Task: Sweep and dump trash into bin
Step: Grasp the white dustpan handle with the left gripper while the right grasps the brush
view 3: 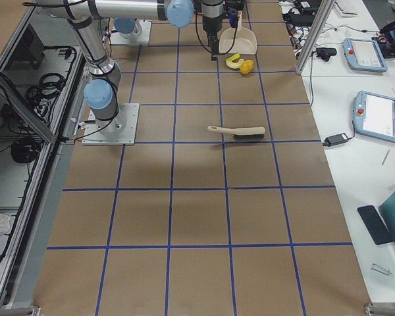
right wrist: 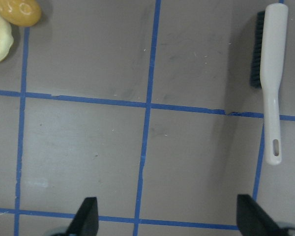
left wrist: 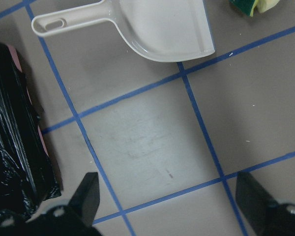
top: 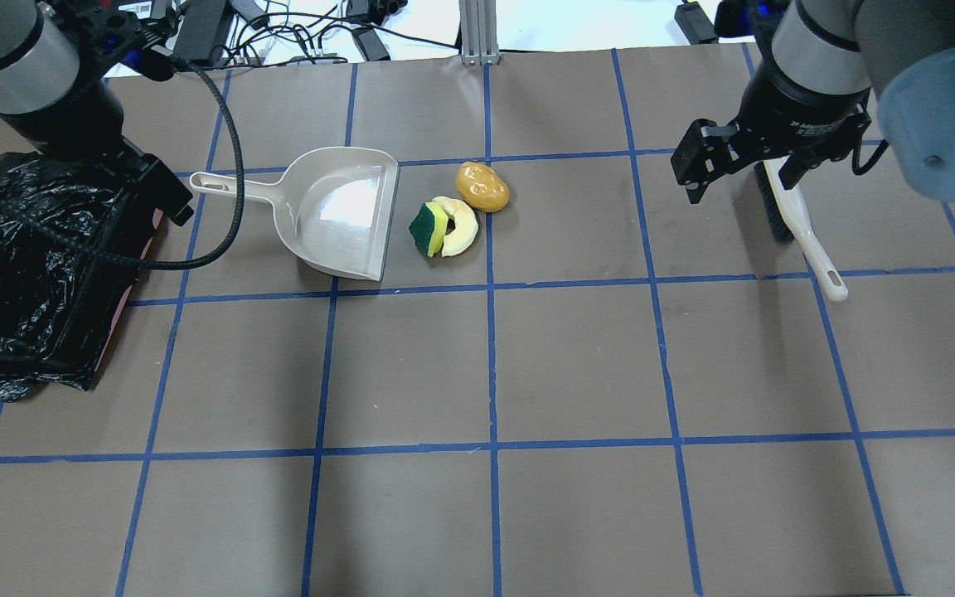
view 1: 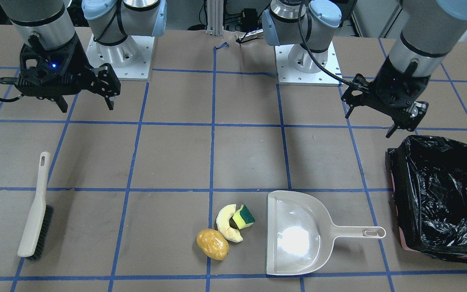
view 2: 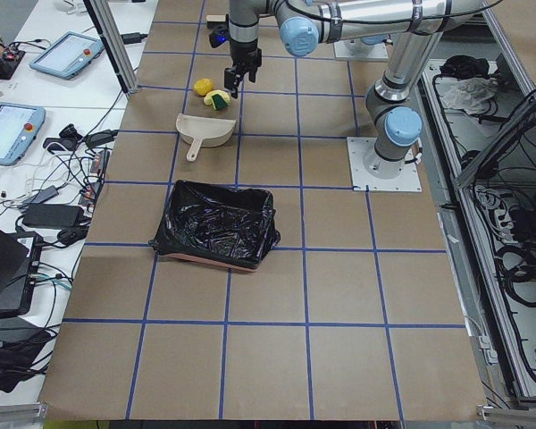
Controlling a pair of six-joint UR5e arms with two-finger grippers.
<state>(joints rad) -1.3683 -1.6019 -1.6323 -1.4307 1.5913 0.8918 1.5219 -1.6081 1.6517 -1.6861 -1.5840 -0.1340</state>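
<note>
From across the table, the bin stands at the end on the robot's left. Its inside shows only the crinkled black bag that lines it, with a pink edge at its base. The dustpan lies flat near it, handle toward the bin, and its scoop shows only a bright glare. The trash lies on the table just outside the scoop's open mouth: a sponge piece touching a cream wedge, and a yellow lump just beside the wedge. A brush lies well apart at the other end. The left gripper hangs above the table beside the bin with its jaws spread and nothing between them. The right gripper hangs the same way, beyond the brush. From overhead, the left arm covers part of the bin's edge and the right gripper hangs over the brush's bristle end. The three trash pieces sit between the dustpan and the brush, close to the dustpan. From the robot's left end, the bin is nearest, with the dustpan and then the trash beyond it. From the right end, the brush is nearest, and the dustpan and trash are far off. In the left wrist view the two fingers stand wide apart over bare table, with the bin at one side, the dustpan ahead, and a corner of the sponge piece at the edge. In the right wrist view the fingers are also wide apart, with the brush to one side and the lump and wedge in the far corner.
</note>
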